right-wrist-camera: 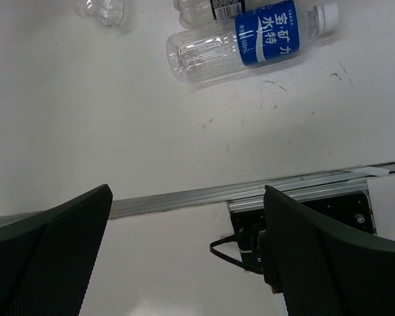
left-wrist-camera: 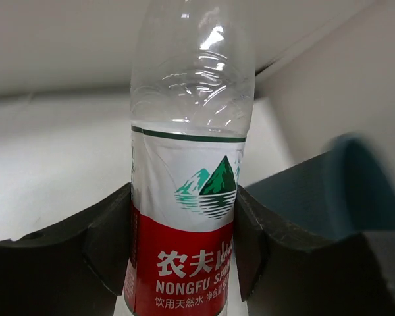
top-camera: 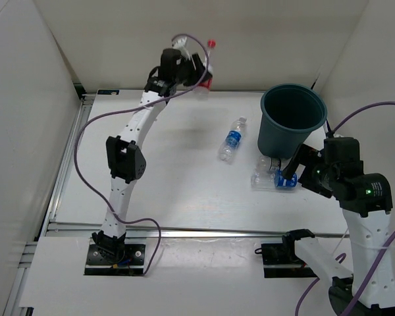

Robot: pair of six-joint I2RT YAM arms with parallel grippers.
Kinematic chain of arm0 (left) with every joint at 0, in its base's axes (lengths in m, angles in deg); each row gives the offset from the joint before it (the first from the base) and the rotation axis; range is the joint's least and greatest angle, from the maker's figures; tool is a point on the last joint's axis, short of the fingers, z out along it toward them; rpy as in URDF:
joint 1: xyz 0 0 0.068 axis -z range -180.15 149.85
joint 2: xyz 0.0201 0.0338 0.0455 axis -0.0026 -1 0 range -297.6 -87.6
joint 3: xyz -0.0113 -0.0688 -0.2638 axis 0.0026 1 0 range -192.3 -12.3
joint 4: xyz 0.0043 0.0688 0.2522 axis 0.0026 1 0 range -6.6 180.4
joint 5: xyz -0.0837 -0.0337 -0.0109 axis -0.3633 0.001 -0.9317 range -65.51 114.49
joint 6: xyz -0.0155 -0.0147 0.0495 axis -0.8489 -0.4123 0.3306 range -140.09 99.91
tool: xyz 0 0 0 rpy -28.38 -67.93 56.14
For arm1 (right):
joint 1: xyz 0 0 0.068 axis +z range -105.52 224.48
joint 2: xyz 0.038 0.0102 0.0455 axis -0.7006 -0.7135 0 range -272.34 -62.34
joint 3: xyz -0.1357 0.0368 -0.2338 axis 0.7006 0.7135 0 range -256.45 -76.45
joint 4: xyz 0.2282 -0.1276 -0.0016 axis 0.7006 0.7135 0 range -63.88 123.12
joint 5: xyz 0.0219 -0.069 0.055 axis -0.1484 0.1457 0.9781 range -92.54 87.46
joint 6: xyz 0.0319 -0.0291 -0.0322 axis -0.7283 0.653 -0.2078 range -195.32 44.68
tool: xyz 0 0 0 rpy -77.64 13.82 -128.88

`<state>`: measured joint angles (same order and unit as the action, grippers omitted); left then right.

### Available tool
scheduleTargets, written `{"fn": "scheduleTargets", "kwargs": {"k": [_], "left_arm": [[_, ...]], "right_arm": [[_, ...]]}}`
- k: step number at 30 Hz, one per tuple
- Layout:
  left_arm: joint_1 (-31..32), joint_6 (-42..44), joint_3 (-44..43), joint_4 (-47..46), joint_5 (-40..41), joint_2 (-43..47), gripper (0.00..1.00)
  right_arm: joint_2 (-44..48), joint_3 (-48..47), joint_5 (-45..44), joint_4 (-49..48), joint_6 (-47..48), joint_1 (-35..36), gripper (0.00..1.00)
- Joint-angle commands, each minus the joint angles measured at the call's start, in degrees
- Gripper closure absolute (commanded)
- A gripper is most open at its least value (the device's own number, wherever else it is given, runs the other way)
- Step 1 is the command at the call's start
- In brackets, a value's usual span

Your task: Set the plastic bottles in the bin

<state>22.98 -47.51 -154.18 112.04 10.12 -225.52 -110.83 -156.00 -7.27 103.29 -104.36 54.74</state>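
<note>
The red-label bottle (left-wrist-camera: 184, 164) is pinched at its label by the left gripper (left-wrist-camera: 183, 243). It is held above the counter (top-camera: 178, 191), well left of the bin (top-camera: 283, 141), its long axis near upright and its red cap on top. A blue-label bottle (top-camera: 232, 139) is seen lying flat left of the bin, cap aimed at the far wall. Just in front of the bin more bottles (top-camera: 266, 179) are laid flat, and the right gripper (right-wrist-camera: 184, 250) is spread wide well above the counter.
</note>
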Motion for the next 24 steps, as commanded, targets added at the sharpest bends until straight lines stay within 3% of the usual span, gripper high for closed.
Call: {"fn": "scheduleTargets", "kwargs": {"k": [1, 4, 8, 15, 24], "left_arm": [[3.0, -13.0, -5.2, -16.8, -4.3, 8.8, 0.53], [5.2, -25.1, -2.6, -33.4, -3.2, 10.0, 0.50], [8.2, -39.4, -2.5, -44.2, 2.4, 7.4, 0.50], [14.7, -49.2, -3.4, -50.4, 7.3, -1.4, 0.47], [18.7, -53.0, -4.2, -51.8, 11.1, -4.6, 0.45]], "right_arm": [[1.7, -0.3, -2.6, 1.0, -2.1, 0.3, 0.01], [1.7, -1.7, -5.4, 1.0, -3.3, 0.3, 0.01], [1.7, -5.3, -10.1, 4.4, -5.9, 0.3, 0.01], [5.7, -8.2, -13.5, 6.6, -10.3, 0.3, 0.01], [11.2, -8.7, -14.1, 6.6, -11.4, 0.3, 0.01]]}}
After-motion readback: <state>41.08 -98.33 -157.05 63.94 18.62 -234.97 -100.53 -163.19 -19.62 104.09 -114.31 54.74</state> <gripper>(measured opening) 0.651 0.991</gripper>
